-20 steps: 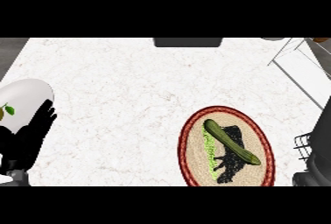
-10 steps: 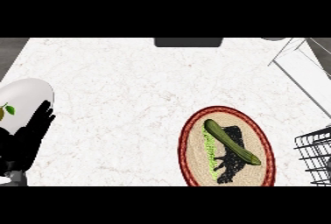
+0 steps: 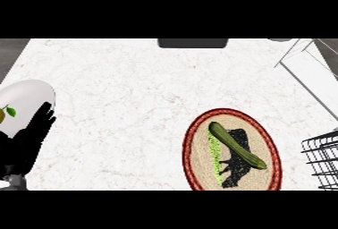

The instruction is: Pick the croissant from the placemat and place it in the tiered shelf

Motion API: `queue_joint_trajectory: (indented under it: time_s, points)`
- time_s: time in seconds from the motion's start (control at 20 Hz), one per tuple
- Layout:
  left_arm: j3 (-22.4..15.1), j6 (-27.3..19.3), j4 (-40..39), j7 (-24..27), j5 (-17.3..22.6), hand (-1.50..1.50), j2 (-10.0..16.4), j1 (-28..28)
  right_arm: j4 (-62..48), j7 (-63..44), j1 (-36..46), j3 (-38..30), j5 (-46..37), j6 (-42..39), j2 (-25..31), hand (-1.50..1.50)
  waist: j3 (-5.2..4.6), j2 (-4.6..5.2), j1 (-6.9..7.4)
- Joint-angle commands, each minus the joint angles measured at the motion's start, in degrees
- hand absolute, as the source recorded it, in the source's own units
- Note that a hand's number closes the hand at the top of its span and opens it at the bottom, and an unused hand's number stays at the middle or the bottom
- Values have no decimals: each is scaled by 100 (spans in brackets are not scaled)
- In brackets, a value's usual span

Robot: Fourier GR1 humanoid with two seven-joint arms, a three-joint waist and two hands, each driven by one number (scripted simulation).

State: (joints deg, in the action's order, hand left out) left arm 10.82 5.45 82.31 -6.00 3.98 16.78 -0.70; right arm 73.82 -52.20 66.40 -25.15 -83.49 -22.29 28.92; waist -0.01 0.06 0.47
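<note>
An oval woven placemat (image 3: 198, 147) with a dark red rim lies on the counter at the lower right. On it rests a long green vegetable (image 3: 234, 144), slanting from upper left to lower right, over a black patch and a light green strip. No croissant shows on the mat. The tiered shelf (image 3: 310, 67), white with thin metal posts, stands at the upper right corner. My left hand (image 3: 26, 138) rests at the left edge, fingers straight and pointing up, far from the mat. My right hand shows nowhere.
A white plate (image 3: 26, 100) lies at the left edge, partly behind my left hand, with a yellowish fruit and green leaf at its border. A black wire basket (image 3: 323, 161) stands at the right edge beside the mat. A dark slab (image 3: 192, 43) sits at the counter's far edge.
The grey shape at the lower right edge a second ago has gone from view, uncovering more of the wire basket. The left hand, mat and vegetable have not moved.
</note>
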Motion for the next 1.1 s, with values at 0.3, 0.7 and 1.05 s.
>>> queue_joint_trajectory:
  time_s: [0.3,0.7,1.05]
  points:
    - [29,57,226,-6,-61,0,-32,-230,-1451,274,-84,-370,263,1308,616,150,3,10,54]
    - [47,-55,-129,-5,-172,0,-92,194,-1957,201,-471,-762,496,2246,932,150,3,14,12]
    - [65,-20,-100,-24,-185,0,-124,134,-2555,811,-1094,-664,735,2340,1220,-150,3,4,-1]
